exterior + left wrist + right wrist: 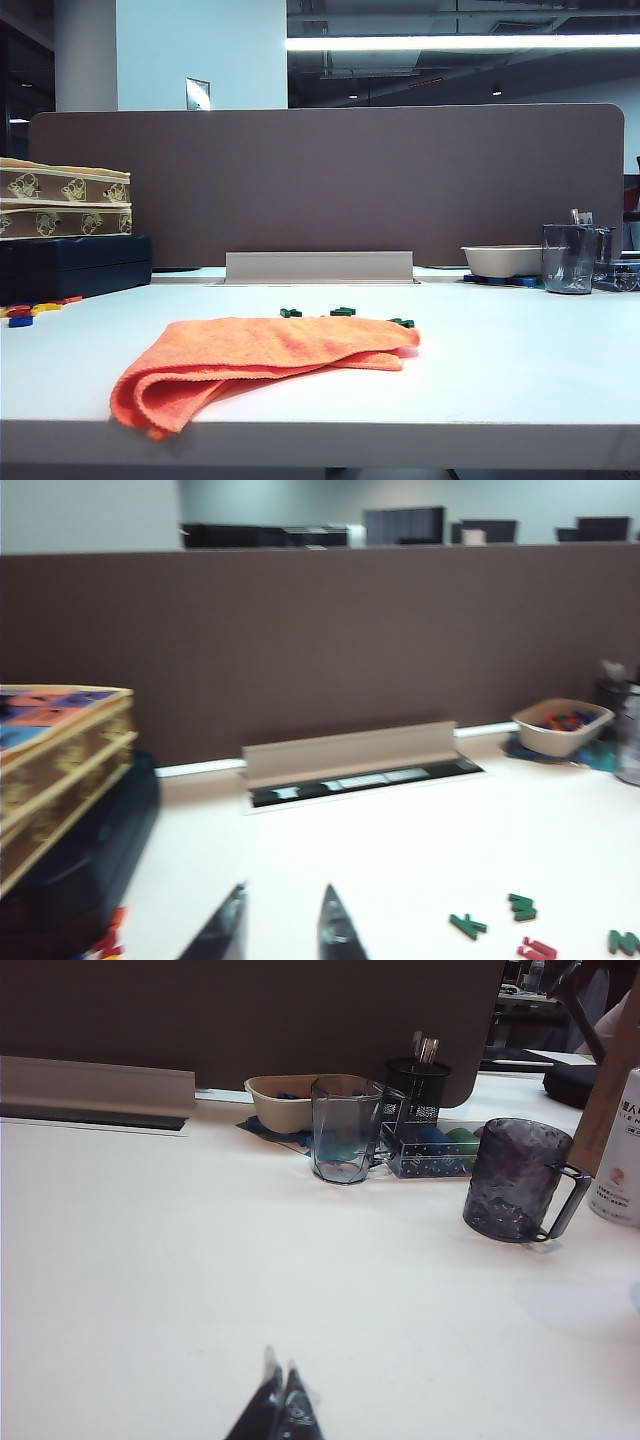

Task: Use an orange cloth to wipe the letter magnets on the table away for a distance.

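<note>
The left gripper (283,925) is seen parted above the table (400,860) — the right gripper (278,1407) is pressed closed; the orange cloth (250,365) lies lower centre.

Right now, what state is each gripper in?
Left gripper: open, empty, above the table.
Right gripper: shut, holding nothing, over bare table.
</note>
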Robot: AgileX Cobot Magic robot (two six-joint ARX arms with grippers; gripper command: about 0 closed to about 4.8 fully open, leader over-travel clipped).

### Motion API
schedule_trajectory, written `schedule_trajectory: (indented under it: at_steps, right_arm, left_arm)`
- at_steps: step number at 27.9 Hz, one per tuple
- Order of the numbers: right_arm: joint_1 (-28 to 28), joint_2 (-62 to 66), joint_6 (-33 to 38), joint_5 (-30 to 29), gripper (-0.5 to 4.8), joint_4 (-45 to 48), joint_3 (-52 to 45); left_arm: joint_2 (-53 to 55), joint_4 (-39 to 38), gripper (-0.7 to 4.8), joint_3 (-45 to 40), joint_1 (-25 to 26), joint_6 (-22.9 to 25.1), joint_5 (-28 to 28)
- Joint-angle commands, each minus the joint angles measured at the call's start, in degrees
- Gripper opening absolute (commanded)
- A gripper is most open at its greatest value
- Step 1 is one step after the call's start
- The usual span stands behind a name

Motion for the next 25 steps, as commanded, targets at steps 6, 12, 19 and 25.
schedule_trajectory:
  at_steps: [6, 12, 19, 25]
  right_arm:
    - [0.0, -0.2, 0.1, 0.0, -0.05, 0.7, -0.4]
    - [0.0, -0.2, 0.1, 0.0, -0.05, 0.8, -0.4]
    - [0.0, -0.2, 0.1, 0.0, -0.05, 0.7, -0.4]
    - [0.0, -0.2, 0.1, 0.0, -0.05, 0.7, -0.4]
  left_arm:
    - [16.0, 7.1, 1.21, 4.3, -10.9, 5.7, 1.0]
    - [25.7, 7.7, 1.21, 5.2, -21.4, 13.0, -1.9]
    - [38.1, 9.6, 1.31, 5.2, -25.8, 13.1, -1.8]
    - [46.3, 12.0, 1.86, 5.2, -25.8, 13.1, -1.3]
